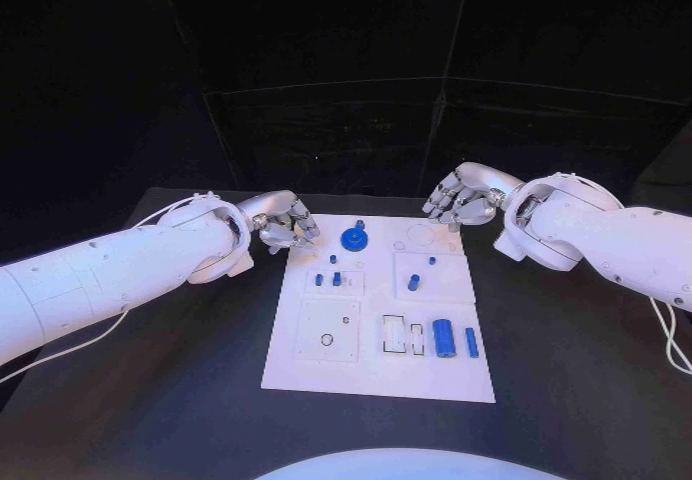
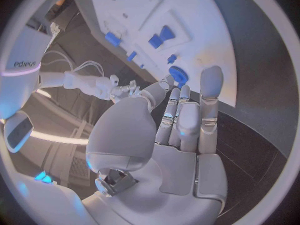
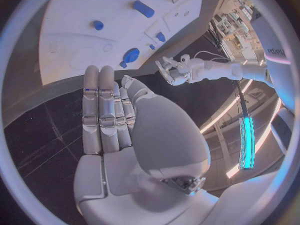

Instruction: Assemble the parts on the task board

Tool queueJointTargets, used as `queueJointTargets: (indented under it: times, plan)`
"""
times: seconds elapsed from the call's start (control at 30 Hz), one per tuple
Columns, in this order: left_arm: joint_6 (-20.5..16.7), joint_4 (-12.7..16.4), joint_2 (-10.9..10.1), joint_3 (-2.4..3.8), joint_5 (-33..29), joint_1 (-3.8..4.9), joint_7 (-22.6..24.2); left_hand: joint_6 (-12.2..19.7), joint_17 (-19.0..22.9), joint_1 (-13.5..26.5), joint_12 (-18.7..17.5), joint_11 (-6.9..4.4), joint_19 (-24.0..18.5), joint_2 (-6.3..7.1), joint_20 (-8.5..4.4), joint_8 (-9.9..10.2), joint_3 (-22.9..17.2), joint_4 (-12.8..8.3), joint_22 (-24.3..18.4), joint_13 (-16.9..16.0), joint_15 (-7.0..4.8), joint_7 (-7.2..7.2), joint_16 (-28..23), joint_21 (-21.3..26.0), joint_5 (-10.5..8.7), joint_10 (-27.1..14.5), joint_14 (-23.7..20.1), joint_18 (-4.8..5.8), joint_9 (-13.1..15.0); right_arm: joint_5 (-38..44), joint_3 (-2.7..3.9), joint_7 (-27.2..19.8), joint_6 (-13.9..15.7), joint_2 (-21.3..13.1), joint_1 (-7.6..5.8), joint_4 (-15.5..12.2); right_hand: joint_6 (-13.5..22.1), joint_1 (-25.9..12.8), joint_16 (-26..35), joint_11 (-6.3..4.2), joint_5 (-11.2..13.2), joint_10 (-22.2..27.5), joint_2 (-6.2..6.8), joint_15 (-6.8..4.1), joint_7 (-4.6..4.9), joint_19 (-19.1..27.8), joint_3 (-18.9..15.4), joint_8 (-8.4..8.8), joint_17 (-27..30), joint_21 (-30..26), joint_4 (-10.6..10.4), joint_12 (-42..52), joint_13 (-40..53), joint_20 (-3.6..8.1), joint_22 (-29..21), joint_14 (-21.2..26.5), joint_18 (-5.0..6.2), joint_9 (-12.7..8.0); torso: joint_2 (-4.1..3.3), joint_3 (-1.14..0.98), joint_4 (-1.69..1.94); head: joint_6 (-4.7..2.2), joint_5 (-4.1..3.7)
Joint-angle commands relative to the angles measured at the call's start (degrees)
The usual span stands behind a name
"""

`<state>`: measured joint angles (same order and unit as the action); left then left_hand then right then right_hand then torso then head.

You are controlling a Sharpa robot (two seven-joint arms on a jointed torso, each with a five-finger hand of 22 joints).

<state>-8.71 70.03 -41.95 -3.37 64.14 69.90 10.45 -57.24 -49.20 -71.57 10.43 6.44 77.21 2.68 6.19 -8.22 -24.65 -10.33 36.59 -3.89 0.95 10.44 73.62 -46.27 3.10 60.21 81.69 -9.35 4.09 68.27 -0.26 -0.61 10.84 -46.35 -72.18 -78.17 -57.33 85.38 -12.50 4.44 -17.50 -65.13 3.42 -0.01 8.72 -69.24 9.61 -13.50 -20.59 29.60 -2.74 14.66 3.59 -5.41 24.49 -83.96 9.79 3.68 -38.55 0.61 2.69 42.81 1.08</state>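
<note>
The white task board lies mid-table. A round blue part sits near its far edge, small blue pegs stand in its middle, and a blue cylinder and bar lie at its near right. My left hand hovers at the board's far left corner, fingers partly curled, holding nothing. My right hand hangs beyond the far right corner, also empty. The left wrist view shows my left hand beside the round part. The right wrist view shows my right hand and the same part.
Black table surrounds the board on all sides. A square plate with a ring outline and a slotted frame are on the board's near half. A dark screen stands behind the table.
</note>
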Motion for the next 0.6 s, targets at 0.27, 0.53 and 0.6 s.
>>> queueJointTargets:
  times: [0.27,0.53,0.6]
  plan:
    - [2.2,3.64,-2.22,-0.07,-49.57,0.19,18.53,-0.21,21.78,0.85,1.08,0.3,-5.92,-1.48,0.65,0.09,-0.68,0.96,-5.69,0.02,0.42,0.43,-12.1,7.48,-0.15,-0.12,-9.89,-1.13,-0.21,25.46,-0.03,4.68,-1.5,-1.53,2.49,-3.05,-1.97,-3.0,-12.05,0.02,1.52,0.06,2.62,-0.54,-0.18,1.05,5.43,5.27,-7.51,8.77,0.78,-4.57,0.01,0.47,7.3,-2.52,0.56,0.07,-0.06,0.06,-0.16,-0.8,-2.04]
    - [3.85,5.73,-3.36,-0.17,-57.36,0.12,21.97,-0.54,23.08,1.07,2.32,-0.09,-6.21,-1.66,0.55,-0.18,-0.37,1.09,-6.25,-0.19,0.2,0.12,-12.78,8.3,-0.14,1.14,-10.63,-1.18,-0.16,30.11,-0.04,5.58,-0.91,-1.74,4.08,-4.05,-1.84,-4.66,-18.86,0.52,2.71,0.93,3.98,-0.34,0.08,-0.06,7.94,7.78,-11.43,17.55,1.34,-6.18,0.0,0.15,16.1,-1.94,-0.35,0.12,-0.13,-0.01,0.01,-1.05,-2.81]
    - [3.95,6.0,-3.58,-0.18,-58.21,0.1,22.33,-0.58,23.07,1.07,2.38,-0.11,-6.21,-1.67,0.54,-0.21,-0.36,1.08,-6.27,-0.19,0.18,0.1,-12.77,8.33,-0.14,1.19,-10.64,-1.18,-0.15,30.6,-0.04,5.58,-1.05,-1.59,4.42,-4.11,-1.81,-4.82,-19.64,0.67,2.8,1.3,4.11,-0.25,0.11,0.17,8.37,8.18,-11.89,18.32,1.53,-6.49,-0.01,0.05,16.89,-1.59,-0.39,0.13,-0.17,-0.01,0.02,-1.13,-2.86]
